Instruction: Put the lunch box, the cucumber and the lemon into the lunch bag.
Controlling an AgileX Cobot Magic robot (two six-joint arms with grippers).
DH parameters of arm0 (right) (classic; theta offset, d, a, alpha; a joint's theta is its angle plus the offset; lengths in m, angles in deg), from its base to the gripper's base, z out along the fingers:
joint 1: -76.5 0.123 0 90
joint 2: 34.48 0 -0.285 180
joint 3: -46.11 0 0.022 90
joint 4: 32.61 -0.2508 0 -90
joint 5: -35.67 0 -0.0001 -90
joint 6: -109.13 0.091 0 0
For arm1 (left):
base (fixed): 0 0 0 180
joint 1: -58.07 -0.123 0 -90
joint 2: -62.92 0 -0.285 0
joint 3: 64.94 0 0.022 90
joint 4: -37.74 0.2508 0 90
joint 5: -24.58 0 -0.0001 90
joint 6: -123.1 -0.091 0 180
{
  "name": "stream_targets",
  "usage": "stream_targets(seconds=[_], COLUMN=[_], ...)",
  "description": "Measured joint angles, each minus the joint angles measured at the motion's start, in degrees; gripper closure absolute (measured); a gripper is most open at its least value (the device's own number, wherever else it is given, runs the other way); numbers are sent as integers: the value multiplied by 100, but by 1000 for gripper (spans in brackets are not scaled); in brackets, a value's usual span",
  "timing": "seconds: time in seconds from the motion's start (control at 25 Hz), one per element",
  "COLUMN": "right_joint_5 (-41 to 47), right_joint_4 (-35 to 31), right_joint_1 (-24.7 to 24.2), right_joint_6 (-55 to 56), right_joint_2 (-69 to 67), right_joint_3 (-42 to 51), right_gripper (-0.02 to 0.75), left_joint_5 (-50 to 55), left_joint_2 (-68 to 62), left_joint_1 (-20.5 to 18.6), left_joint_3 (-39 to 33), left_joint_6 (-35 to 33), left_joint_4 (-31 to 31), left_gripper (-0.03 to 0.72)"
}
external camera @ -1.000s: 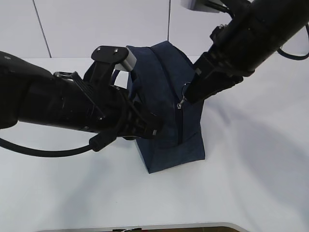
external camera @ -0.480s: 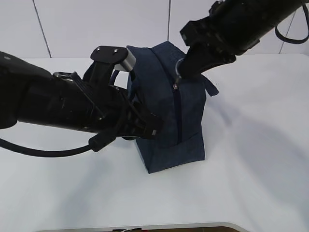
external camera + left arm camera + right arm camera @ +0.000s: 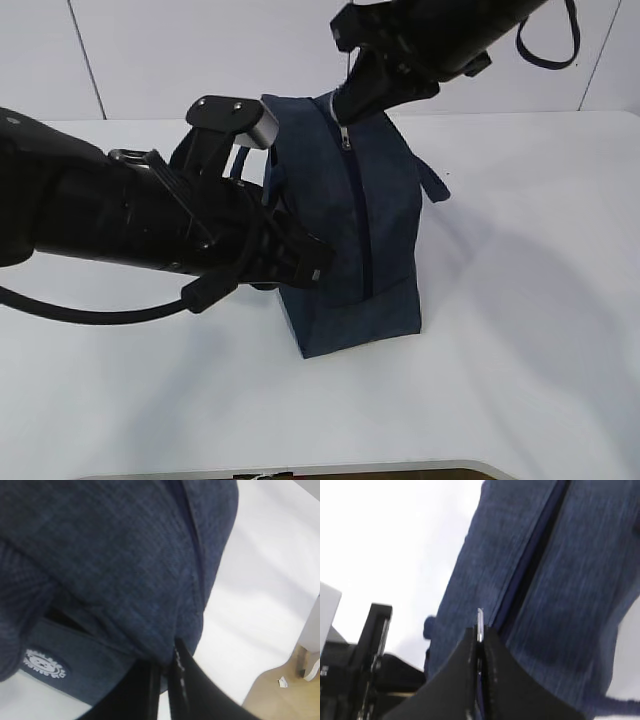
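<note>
The dark navy lunch bag point(image 3: 385, 220) stands upright in the middle of the white table. My left gripper point(image 3: 318, 268) is shut on a fold of the lunch bag's fabric low on its left side; the left wrist view shows the fingertips point(image 3: 165, 672) pinching the cloth point(image 3: 115, 555) beside the white round logo point(image 3: 44, 663). My right gripper point(image 3: 345, 108) is at the bag's top edge, shut on the silver zipper pull point(image 3: 480, 619), with the zipper line point(image 3: 358, 215) running down below it. The lunch box, the cucumber and the lemon are out of view.
A loop handle point(image 3: 435, 185) hangs off the bag's right side. The bulky left arm point(image 3: 120, 215) and its cable point(image 3: 100, 315) cover the table's left. The table's front edge point(image 3: 300, 470) is near. A white wall stands behind.
My right gripper has travelled up and to the left along the zipper, carrying the pull from the middle of the bag's side to its top edge. The left gripper has kept its hold.
</note>
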State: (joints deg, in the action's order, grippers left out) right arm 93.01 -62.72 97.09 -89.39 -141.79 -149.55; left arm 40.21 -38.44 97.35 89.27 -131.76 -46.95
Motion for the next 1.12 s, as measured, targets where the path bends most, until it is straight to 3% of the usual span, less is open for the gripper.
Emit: stream_targets(seconds=[0.64, 1.12], right_joint_5=[0, 76], right_joint_4=[-35, 219], right_joint_1=[-321, -334], right_joint_6=[146, 577], right_joint_2=[-1412, -2882], right_joint_3=[-1820, -3902], right_gripper=[733, 733], left_joint_5=[-60, -93], left_joint_2=[0, 0], left_joint_1=[0, 0], left_joint_3=[0, 0], left_joint_6=[0, 0], left_joint_4=[11, 11], left_gripper=[700, 700])
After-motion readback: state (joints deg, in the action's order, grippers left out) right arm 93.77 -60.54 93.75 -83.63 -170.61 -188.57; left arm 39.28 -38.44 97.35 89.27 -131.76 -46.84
